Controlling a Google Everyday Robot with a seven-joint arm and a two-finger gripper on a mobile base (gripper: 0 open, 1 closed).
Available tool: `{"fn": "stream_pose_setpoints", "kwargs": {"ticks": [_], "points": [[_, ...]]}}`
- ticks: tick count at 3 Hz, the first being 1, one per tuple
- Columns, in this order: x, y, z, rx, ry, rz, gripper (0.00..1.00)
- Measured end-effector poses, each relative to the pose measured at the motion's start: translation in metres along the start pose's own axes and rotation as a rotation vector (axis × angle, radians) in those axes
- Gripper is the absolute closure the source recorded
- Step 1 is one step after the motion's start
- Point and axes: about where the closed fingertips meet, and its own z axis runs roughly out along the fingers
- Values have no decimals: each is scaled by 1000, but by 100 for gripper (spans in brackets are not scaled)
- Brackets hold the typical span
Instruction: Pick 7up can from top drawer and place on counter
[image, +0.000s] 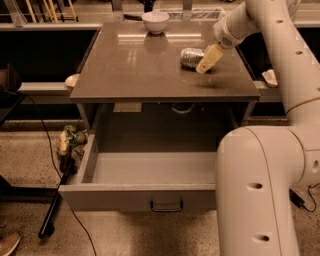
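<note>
I see the 7up can (191, 57) lying on its side on the table (135, 70), back right; the gripper (209, 59) is right against the can's right end, and I cannot tell how open it is. The top drawer (150, 167) stands pulled out below; a white bowl (155, 21) sits at the table's far edge.

7up can (191, 57) on counter (135, 72), gripper (206, 61) beside it
</note>
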Motion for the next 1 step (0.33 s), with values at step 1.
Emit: {"fn": "stream_pose_setpoints", "kwargs": {"ticks": [1], "points": [[-5, -10, -24, 35, -31, -4, 0]]}}
